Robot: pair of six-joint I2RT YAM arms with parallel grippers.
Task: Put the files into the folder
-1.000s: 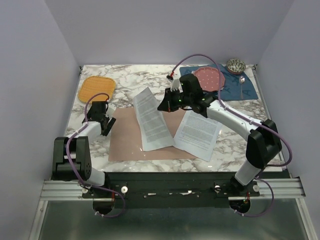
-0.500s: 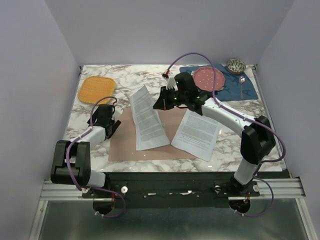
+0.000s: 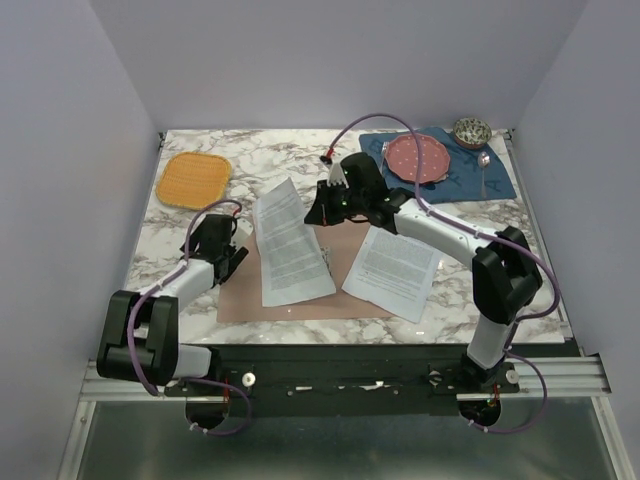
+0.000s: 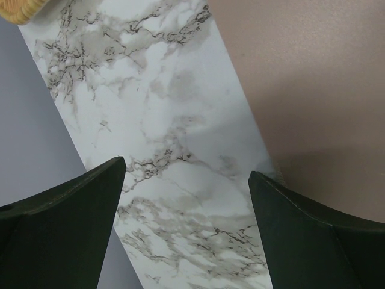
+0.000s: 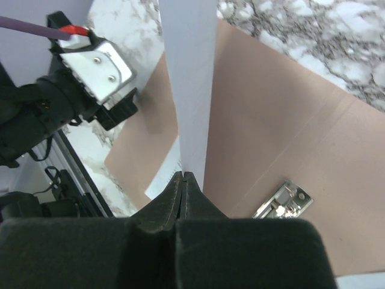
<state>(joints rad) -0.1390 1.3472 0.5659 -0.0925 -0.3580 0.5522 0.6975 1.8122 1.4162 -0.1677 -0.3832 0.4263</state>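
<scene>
Raised sheet (image 3: 288,245) slants across folder (image 3: 242,300), second sheet (image 3: 392,272) rightward, bare marble (image 3: 165,228) leftward

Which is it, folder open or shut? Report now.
Open. The folder lies spread flat, and the right wrist view shows its inner metal clip exposed beside the held-up sheet.

Overhead plus 2 wrists; shared folder (image 3: 240,295)

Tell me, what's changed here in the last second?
The right gripper, still pinching one sheet, carried it slightly left and down over the folder. The left gripper, open, edged closer to the folder's left edge. Nothing was grabbed or released. The folder, the second sheet and the orange mat stayed put.
</scene>
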